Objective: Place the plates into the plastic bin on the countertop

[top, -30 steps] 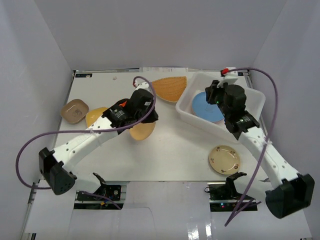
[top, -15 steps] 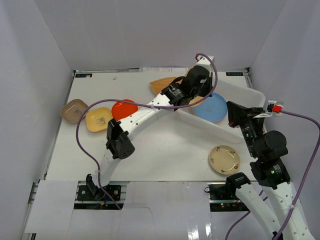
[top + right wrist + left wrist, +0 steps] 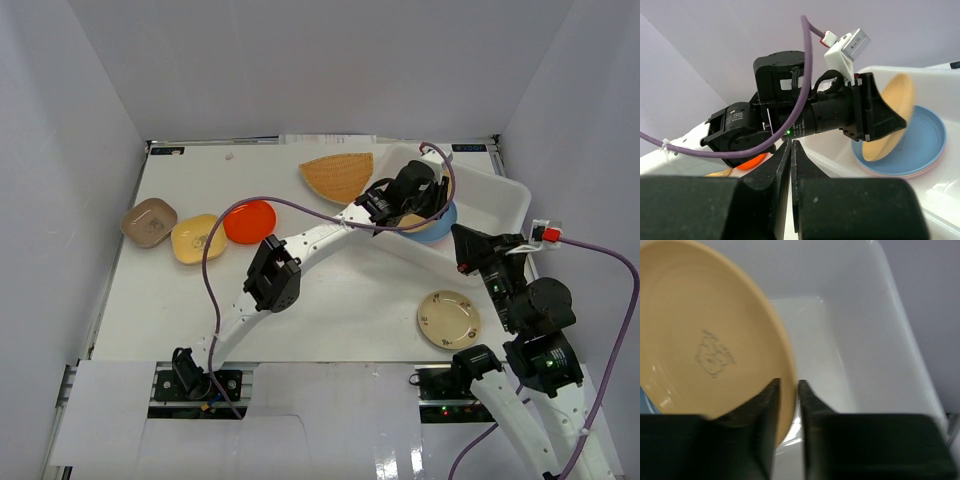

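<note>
Left wrist, grip: I have the left pincer (image 3: 788, 390) opening at the rim of the tan plate (image 3: 710, 350), letting it go.
Left wrist, place: the plate hangs tilted over the floor of the plastic bin (image 3: 880, 315).
Right wrist, grip: the right pincer (image 3: 791, 150) is pressed closed on nothing.
Right wrist, ahead: the tan plate stands on edge above the blue plate (image 3: 922, 142) in the bin.
Top view, loose plates: on the countertop (image 3: 330, 290) I count the fan-shaped orange plate (image 3: 338, 175), red-orange plate (image 3: 250, 221), yellow square plate (image 3: 197, 238) and brown square plate (image 3: 149, 222) left of the bin, and the cream plate (image 3: 449, 318) near the right arm.
</note>
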`<action>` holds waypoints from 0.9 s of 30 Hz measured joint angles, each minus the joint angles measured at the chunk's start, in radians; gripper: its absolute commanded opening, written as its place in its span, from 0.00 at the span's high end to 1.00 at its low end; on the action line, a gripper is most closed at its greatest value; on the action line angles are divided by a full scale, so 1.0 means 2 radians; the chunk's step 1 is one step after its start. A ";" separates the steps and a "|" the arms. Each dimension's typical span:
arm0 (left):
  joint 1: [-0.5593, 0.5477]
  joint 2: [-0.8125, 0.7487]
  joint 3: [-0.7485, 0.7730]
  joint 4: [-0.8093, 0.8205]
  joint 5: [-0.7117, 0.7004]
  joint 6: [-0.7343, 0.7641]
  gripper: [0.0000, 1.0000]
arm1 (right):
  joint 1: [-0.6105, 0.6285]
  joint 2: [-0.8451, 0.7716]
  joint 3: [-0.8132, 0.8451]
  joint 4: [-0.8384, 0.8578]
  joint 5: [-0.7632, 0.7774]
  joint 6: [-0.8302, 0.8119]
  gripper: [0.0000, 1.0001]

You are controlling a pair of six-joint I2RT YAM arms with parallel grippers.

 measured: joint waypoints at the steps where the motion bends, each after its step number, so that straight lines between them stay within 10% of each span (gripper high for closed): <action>1: -0.001 0.004 -0.001 0.001 0.005 0.001 0.39 | 0.000 -0.001 -0.003 -0.004 0.000 0.001 0.92; 4: -0.002 0.007 -0.002 0.006 0.015 0.005 0.09 | 0.000 -0.002 -0.005 -0.015 0.000 0.002 0.92; 15: 0.003 -0.141 -0.089 0.033 -0.026 0.037 0.04 | 0.000 0.013 -0.039 -0.018 -0.051 -0.004 0.92; 27: 0.188 -0.650 -0.686 0.031 -0.066 -0.087 0.02 | 0.072 0.241 -0.002 -0.024 -0.168 -0.083 0.85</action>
